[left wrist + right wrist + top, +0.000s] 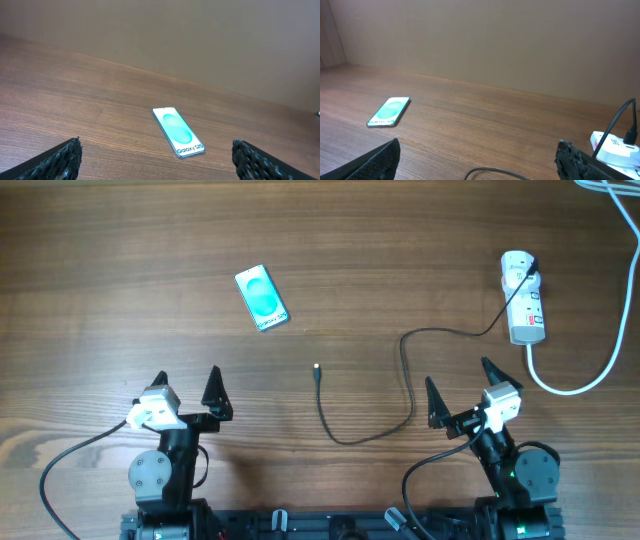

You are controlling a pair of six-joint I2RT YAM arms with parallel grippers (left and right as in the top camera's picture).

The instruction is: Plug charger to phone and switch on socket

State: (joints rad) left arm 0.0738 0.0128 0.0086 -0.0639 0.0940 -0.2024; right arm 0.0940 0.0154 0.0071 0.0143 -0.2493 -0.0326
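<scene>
The phone lies flat on the wooden table, turquoise screen up, left of centre; it shows ahead of the left fingers and far left in the right wrist view. The charger, a thin black cable, runs from the white socket at the right and ends in a small metal tip mid-table, apart from the phone. A loop of the cable lies to the left of the right fingers. My left gripper and right gripper both stand open and empty near the front edge.
A thick white cord curls from the socket toward the right edge and up past the top right corner. A plain wall stands behind the table in both wrist views. Each arm's black lead trails off the front.
</scene>
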